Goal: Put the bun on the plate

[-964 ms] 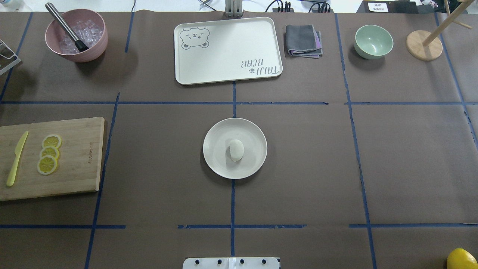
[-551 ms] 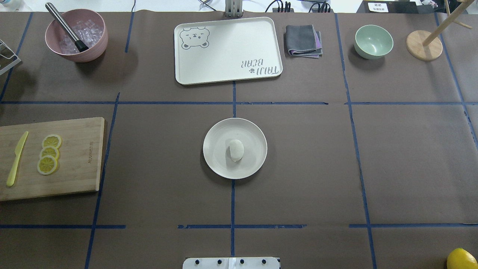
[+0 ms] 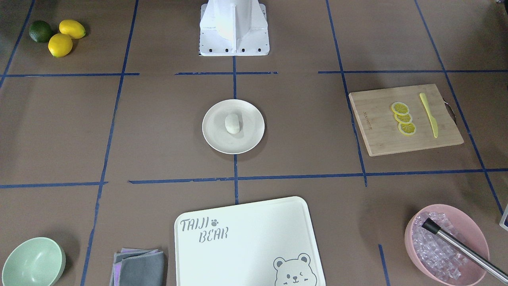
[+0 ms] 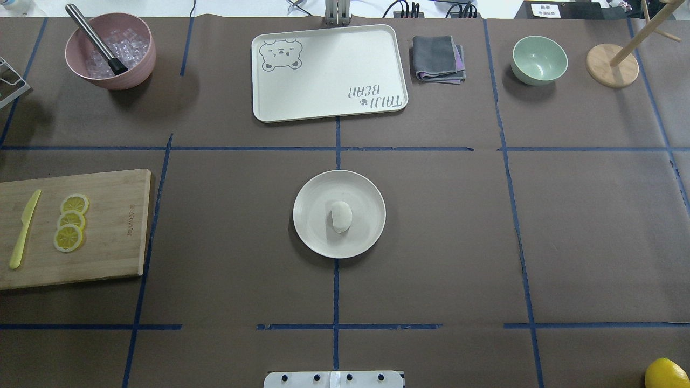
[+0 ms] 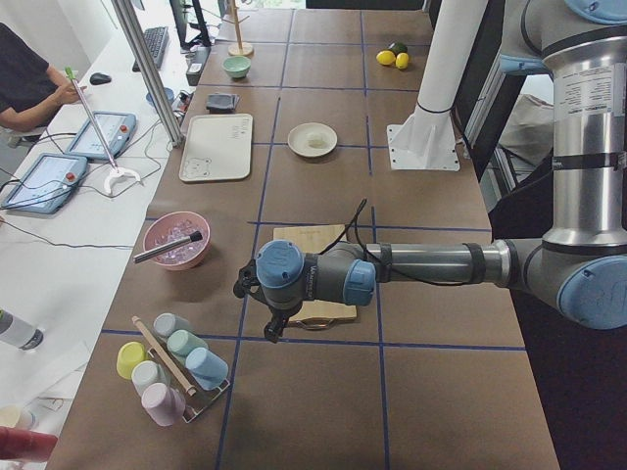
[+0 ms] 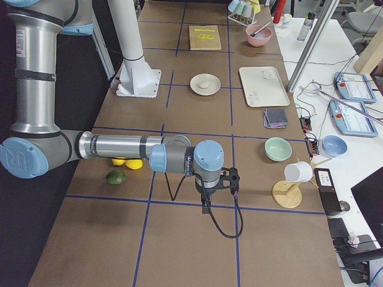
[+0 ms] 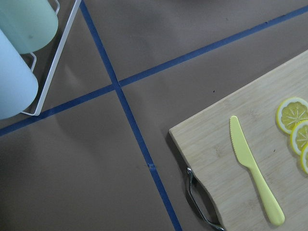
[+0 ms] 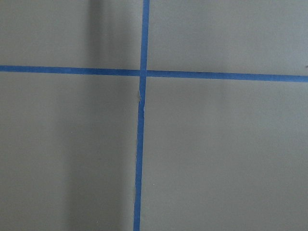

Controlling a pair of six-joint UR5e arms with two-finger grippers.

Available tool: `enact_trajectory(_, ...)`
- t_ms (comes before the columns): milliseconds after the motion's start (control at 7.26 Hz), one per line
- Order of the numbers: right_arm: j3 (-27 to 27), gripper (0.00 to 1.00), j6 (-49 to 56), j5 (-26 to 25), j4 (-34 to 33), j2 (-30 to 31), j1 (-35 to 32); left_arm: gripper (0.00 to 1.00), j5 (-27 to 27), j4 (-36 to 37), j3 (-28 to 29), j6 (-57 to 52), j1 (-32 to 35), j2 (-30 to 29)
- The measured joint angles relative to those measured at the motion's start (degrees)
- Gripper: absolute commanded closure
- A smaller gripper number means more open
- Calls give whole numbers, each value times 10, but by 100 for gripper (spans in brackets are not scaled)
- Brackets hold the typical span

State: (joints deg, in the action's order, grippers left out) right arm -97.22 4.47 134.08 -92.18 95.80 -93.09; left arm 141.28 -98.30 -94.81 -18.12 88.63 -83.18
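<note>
The white bun (image 4: 340, 216) lies near the middle of the cream plate (image 4: 315, 196), which stands at the table's centre. The front-facing view shows the same bun (image 3: 232, 122) on the plate (image 3: 251, 135), untouched. No gripper is near them. In the exterior left view my left gripper (image 5: 266, 326) hangs over the near end of the table beside the cutting board. In the exterior right view my right gripper (image 6: 207, 202) hangs over bare table at the other end. Both are open. The left wrist view shows the cutting board and the cup rack, the right one only table, with no fingers in them.
A cutting board (image 4: 108, 242) with lemon slices (image 4: 70, 222) and a yellow knife (image 4: 24, 229) lies at the left. At the back stand a pink ice bowl (image 4: 110, 51), the bear tray (image 4: 329, 73), a folded cloth (image 4: 437, 58), a green bowl (image 4: 539, 59) and a wooden stand (image 4: 612, 64). A cup rack (image 5: 171, 367) sits near my left gripper.
</note>
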Motion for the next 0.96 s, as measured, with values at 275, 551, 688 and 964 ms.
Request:
enact_trajectory(275, 5, 0, 3, -3, 1, -6, 0, 0, -11, -12, 1, 0, -1, 4)
enact_trajectory(551, 3, 0, 4, 1, 1, -10, 0, 0, -22, -12, -1, 0, -2, 6)
enact_trajectory(688, 1, 0, 4, 1, 1, -11, 1, 0, -24, -10, -1, -1, -2, 8)
enact_trajectory(964, -2, 0, 5, 0, 2, -11, 1, 0, -26, 0, 2, -1, -3, 8)
